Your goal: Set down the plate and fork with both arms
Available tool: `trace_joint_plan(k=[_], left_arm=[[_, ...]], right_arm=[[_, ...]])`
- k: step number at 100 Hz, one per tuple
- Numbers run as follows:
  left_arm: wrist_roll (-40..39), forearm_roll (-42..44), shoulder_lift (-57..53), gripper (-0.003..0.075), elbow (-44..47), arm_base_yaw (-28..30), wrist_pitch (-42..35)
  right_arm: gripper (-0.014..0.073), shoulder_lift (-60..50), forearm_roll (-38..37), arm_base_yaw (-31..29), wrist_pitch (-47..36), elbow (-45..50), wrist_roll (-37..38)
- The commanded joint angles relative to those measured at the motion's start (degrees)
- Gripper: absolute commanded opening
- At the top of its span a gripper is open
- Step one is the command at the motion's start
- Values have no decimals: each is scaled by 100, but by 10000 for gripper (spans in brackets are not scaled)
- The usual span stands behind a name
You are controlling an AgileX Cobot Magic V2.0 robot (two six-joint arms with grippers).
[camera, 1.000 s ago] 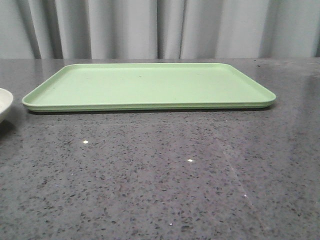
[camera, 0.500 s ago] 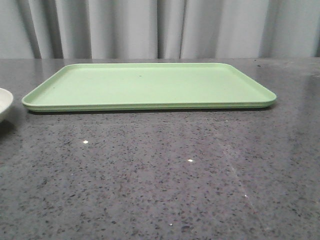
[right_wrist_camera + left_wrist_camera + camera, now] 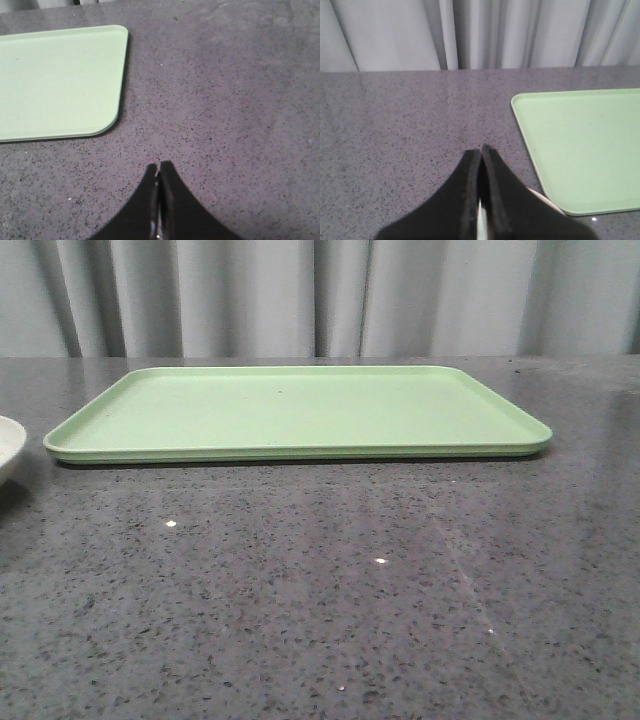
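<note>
Lying flat across the upper centre of the front view, the light-green tray point(image 3: 300, 410) rests on the grey speckled table point(image 3: 330, 590). The plate point(image 3: 8, 445) shows only as a cream rim at the left edge, apart from the tray. Left gripper point(image 3: 481, 152) and right gripper point(image 3: 158, 169) each have both fingers pressed together, holding nothing. Grey curtains point(image 3: 320, 295) hang behind. The fork appears in 0 views.

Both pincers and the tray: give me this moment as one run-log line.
left pincer: shut, nothing held | right pincer: shut, nothing held | plate: on table left of tray | tray: bare | fork: not in view
</note>
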Motion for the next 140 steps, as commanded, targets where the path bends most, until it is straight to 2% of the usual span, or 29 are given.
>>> trace_joint_plan(k=[1, 13, 25, 35, 42, 47, 51, 54, 61, 91, 115, 128, 140], left_arm=[[-65, 18, 461, -20, -438, -43, -245], [-65, 18, 841, -8, -665, -43, -256], [-65, 18, 988, 105, -724, -43, -284], [-65, 18, 988, 279, -724, -43, -293], [-65, 18, 988, 398, -724, -43, -393], [-65, 18, 988, 456, -724, -43, -456], [-65, 18, 988, 481, -724, -43, -481], [-65, 18, 988, 484, -724, -43, -481], [-65, 4, 988, 480, -724, -43, -481], [-65, -115, 988, 479, -724, 25, -127], [-75, -158, 1104, 480, -724, 817, 1017], [-37, 119, 1284, 480, -770, 1321, 1658], [-27, 301, 1514, 480, -785, 1458, 1831]], right_arm=[[-101, 414, 11, -24, -322, -434, -8], [-100, 778, 11, -24, -224, -709, -8], [-56, 965, 11, -24, -175, -850, -8], [85, 971, 11, -24, -194, -859, -8], [226, 971, 11, -24, -199, -859, -8], [337, 971, 11, -24, -199, -859, -8], [395, 971, 11, -24, -199, -859, -8], [438, 971, 11, -24, -210, -859, -8], [477, 971, 11, -24, -194, -859, -8], [475, 971, 11, -24, -107, -852, -8], [475, 971, 11, -24, -83, -852, -8], [475, 971, 11, -24, -65, -852, -8], [475, 971, 11, -24, -41, -852, -8]])
